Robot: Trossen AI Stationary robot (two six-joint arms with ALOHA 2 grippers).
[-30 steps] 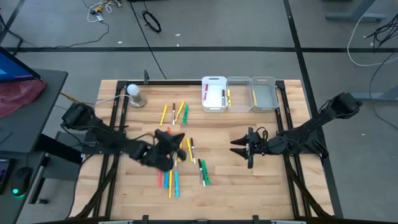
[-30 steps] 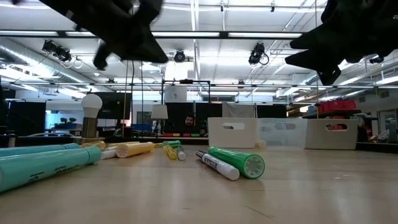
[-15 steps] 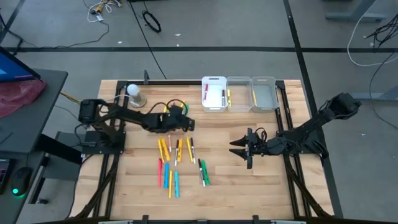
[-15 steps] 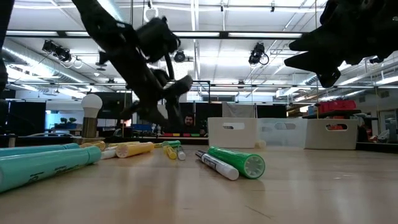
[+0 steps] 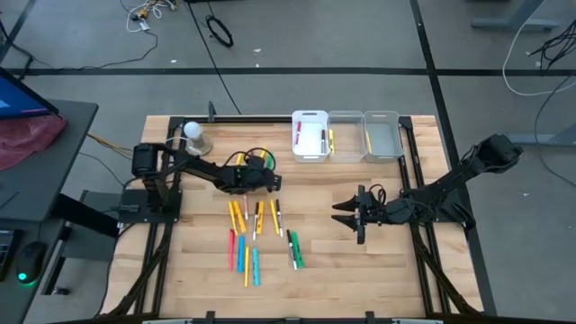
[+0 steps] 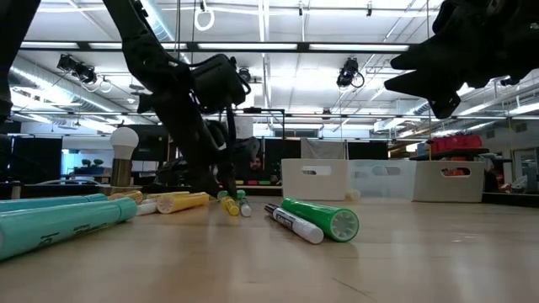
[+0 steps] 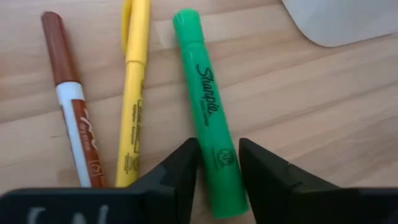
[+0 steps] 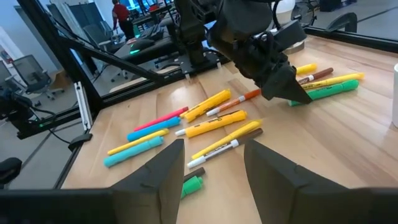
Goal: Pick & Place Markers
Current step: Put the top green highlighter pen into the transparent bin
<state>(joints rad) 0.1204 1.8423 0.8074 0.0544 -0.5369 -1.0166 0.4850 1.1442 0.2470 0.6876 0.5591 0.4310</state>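
My left gripper (image 5: 266,178) is down at the table in the far left-middle, closing on a green highlighter (image 7: 202,87) that lies beside a yellow marker (image 7: 134,93) and a brown-and-white marker (image 7: 71,112). The right wrist view shows it from the side (image 8: 292,87). More markers (image 5: 252,225) in yellow, orange, pink, cyan and green lie flat mid-table. My right gripper (image 5: 346,214) hangs open above the bare table right of centre, touching nothing. My left gripper is closing its two fingers around the green highlighter, on the barrel near the end closest to the wrist (image 7: 219,165). The fingers (image 7: 186,165) come slanting down from the table's left and stand on either side of the barrel. The highlighter lies flat on the table.
Three small bins stand in a row at the far edge: a white one (image 5: 298,135) with markers in it, a clear one and a grey one (image 5: 346,153) (image 5: 381,155). A bulb-shaped object (image 5: 194,137) stands far left. A green marker and a black-and-white marker lie near centre.
My left arm has swung from over the mid-table cluster of markers toward the far edge, to the small group of markers left of the white bin. It then came down to the table. The right arm has kept still.
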